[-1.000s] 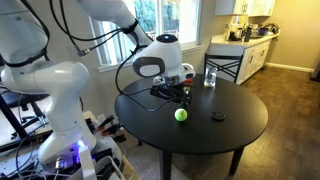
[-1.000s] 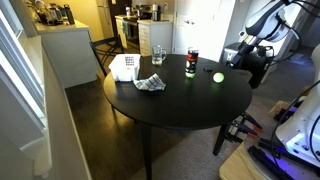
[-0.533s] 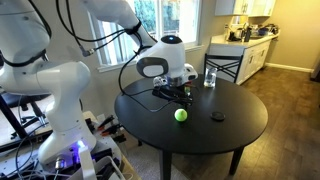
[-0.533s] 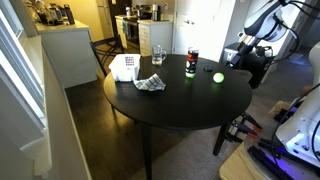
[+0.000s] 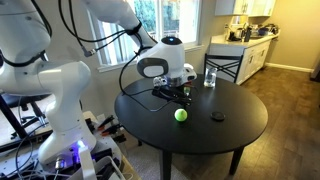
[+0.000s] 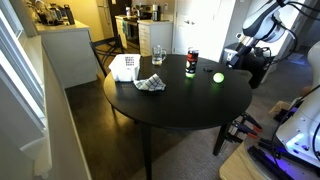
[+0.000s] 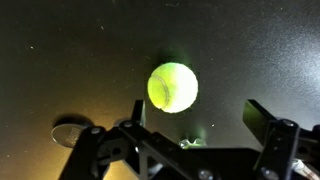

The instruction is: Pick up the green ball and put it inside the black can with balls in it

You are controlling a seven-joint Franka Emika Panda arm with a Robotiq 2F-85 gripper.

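The green ball (image 7: 173, 87) lies on the round black table, seen in both exterior views (image 5: 180, 114) (image 6: 218, 76). My gripper (image 7: 200, 125) is open and empty. It hovers above the table with the ball just ahead of the jaws, nearer the left finger. It shows in both exterior views (image 5: 180, 93) (image 6: 240, 58), short of the ball. The black can (image 6: 191, 64), dark with a red band near the top, stands upright near the table's middle. It is mostly hidden behind the gripper in an exterior view and only its base shows in the wrist view.
A clear glass (image 6: 158, 55) (image 5: 210, 77), a white container (image 6: 124, 67) and a crumpled cloth (image 6: 150, 84) sit on the table (image 6: 170, 105). A small black lid (image 5: 218, 116) lies near the ball. A chair and kitchen counters stand beyond.
The gripper has shifted only slightly near the ball. The ball and can have not moved.
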